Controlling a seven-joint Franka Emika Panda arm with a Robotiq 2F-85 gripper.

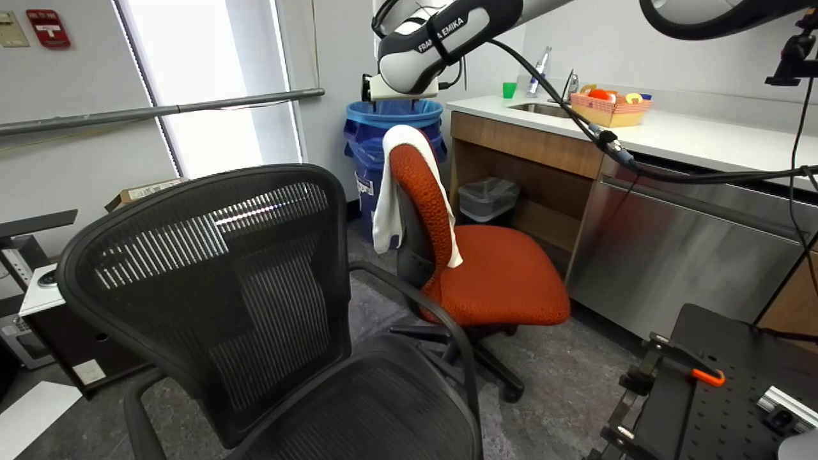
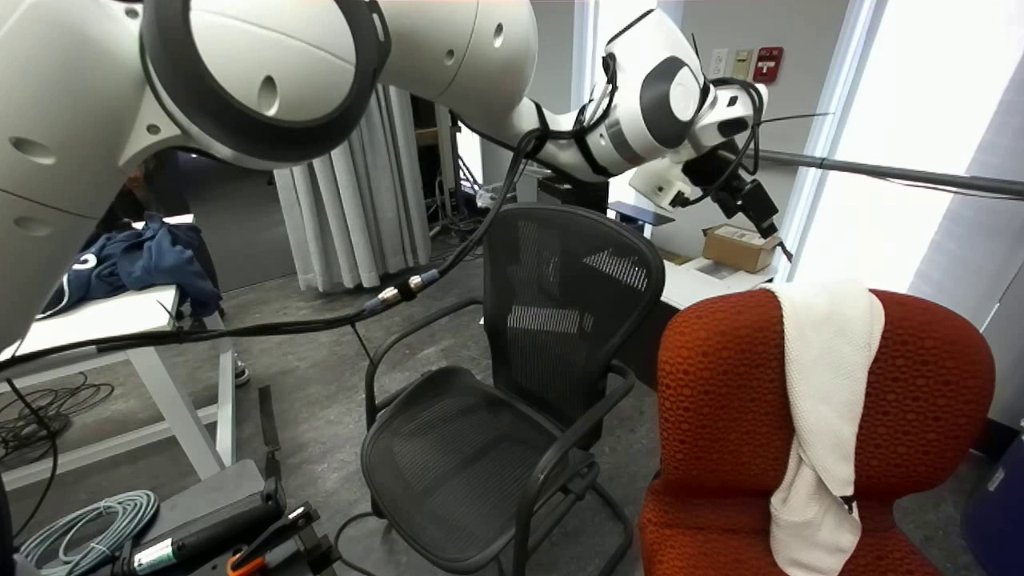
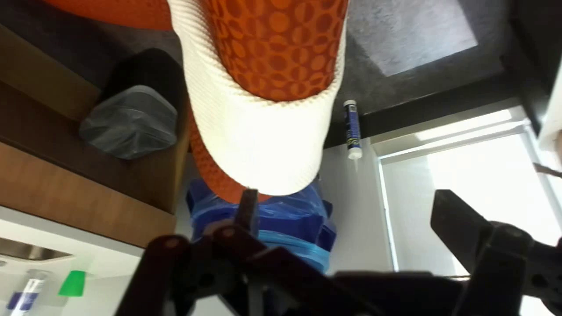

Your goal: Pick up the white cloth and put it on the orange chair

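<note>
Robotiq gripper (image 3: 345, 210) empty, white textured cloth (image 2: 828, 360) draped on the orange office chair (image 2: 724, 400)

Its fingers (image 3: 459, 228) stand wide apart in the wrist view, with nothing between them. The cloth lies over the top of the backrest (image 2: 932, 384), one end hanging behind and the other down the front; whether the front end touches the seat (image 1: 511, 281) I cannot tell. As it lies, the task looks done, leaving probably just a retreat.

That retreat is where trouble could start. The fingertips seem near the fold, though the gap is hard to judge; a dip or sideways swing could hook the fabric and drag it off. Friction and balance are probably all that hold the drape, so a tug on either end might set it sliding, perhaps rearward toward the blue-lined waste bin (image 1: 366, 150). The chair stands on casters (image 1: 512, 391): a knock could roll it and shake the cloth loose. The cable (image 2: 400, 291) slung below the Franka arm (image 1: 470, 25) might also snag the black mesh armchair (image 2: 552, 360) on a low swing.
</note>
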